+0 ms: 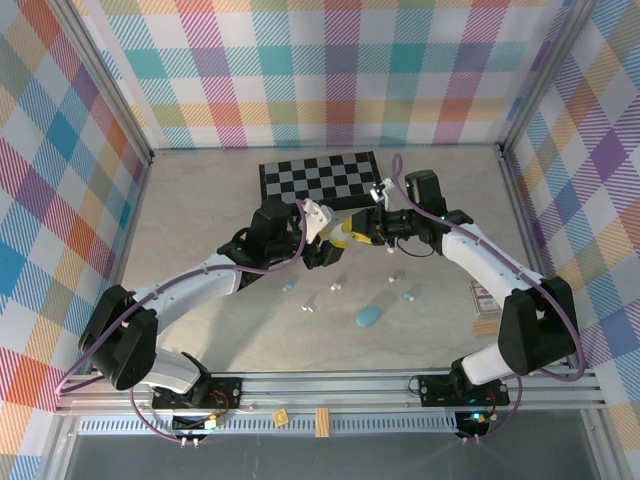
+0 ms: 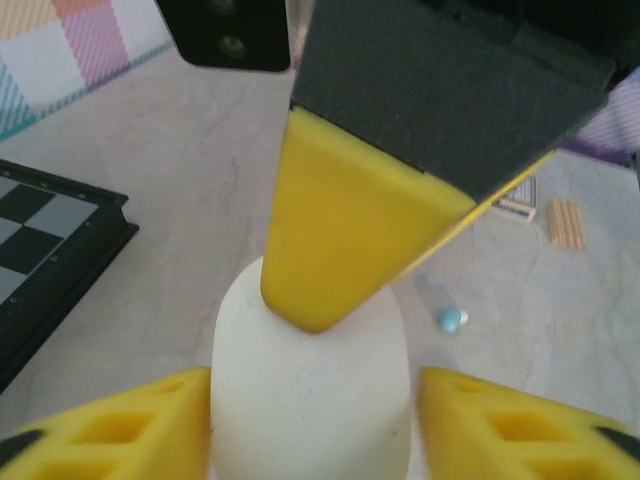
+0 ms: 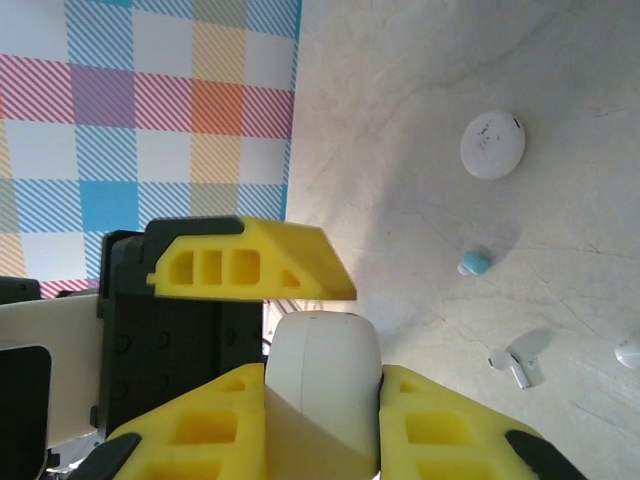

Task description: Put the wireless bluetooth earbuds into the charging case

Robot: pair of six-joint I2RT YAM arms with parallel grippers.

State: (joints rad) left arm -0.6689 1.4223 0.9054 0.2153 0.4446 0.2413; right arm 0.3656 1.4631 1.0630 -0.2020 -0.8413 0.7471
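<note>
Pale marbled tabletop [image 1: 200, 220] inside plaid walls. White charging case [image 3: 320, 345] raised off it, pinched across its width by right gripper [image 3: 322, 400], long axis pointing toward left gripper [image 2: 315, 385], flanking the other end, pressing or slack cannot tell. Earbuds [image 1: 337, 285] scattered loose below, bases' side of both jaws, roughly equally near either arm.

Robot lab booth: plaid walls [image 1: 330, 70], aluminium rail frame [image 1: 330, 383].

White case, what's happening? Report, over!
Right jaws shut on rounded white plastic case. Left jaws flank it, grip unclear. Small white stemmed earbud, light-blue earbud loose on beige table.
</note>
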